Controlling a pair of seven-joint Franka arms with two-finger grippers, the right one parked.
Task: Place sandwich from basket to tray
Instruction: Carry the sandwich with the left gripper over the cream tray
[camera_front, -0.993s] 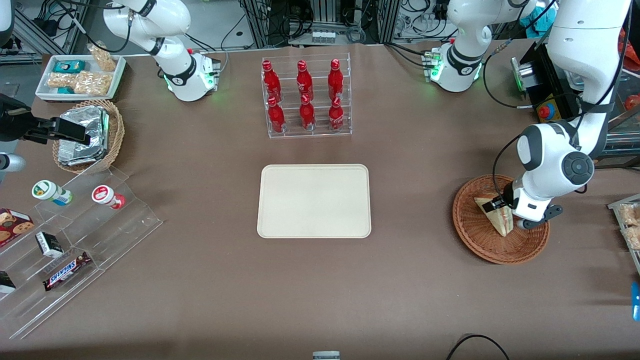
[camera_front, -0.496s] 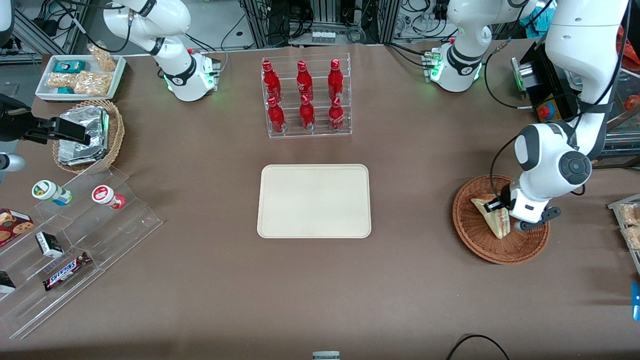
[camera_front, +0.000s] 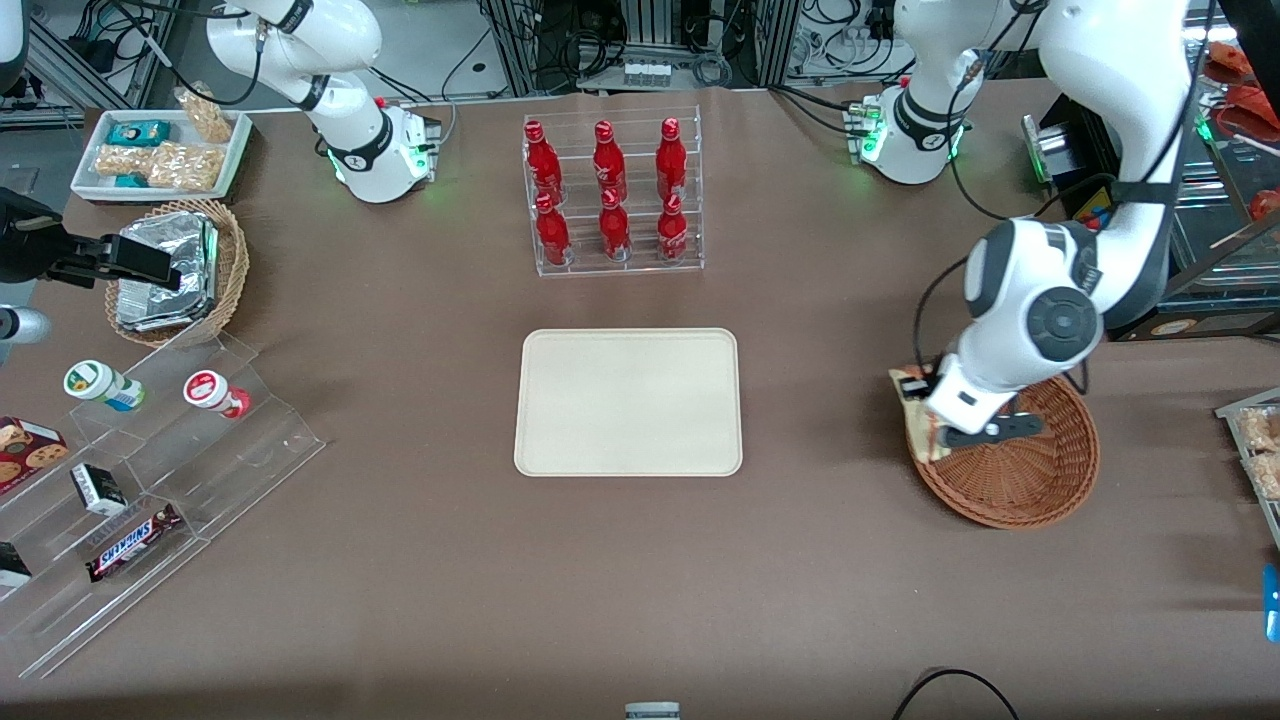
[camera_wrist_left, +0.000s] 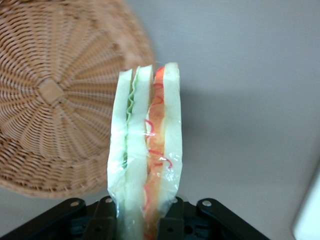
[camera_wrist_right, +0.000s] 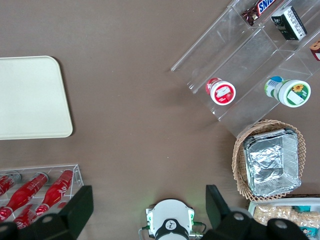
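My left gripper is shut on the sandwich, a pale bread wedge in clear wrap with green and red filling. It hangs lifted above the rim of the reddish-brown woven basket, on the side facing the tray. In the left wrist view the sandwich stands on edge, pinched between the gripper's black fingers, with the basket below it and nothing in it. The cream tray lies bare at mid-table, some way toward the parked arm's end; the right wrist view also shows the tray.
A clear rack of red bottles stands farther from the front camera than the tray. Toward the parked arm's end are a stepped acrylic shelf with snacks, a tan basket of foil packets and a white snack tray.
The gripper has lifted the sandwich out of the basket's middle and carried it over the rim toward the tray. The arm's elbow has swung the same way.
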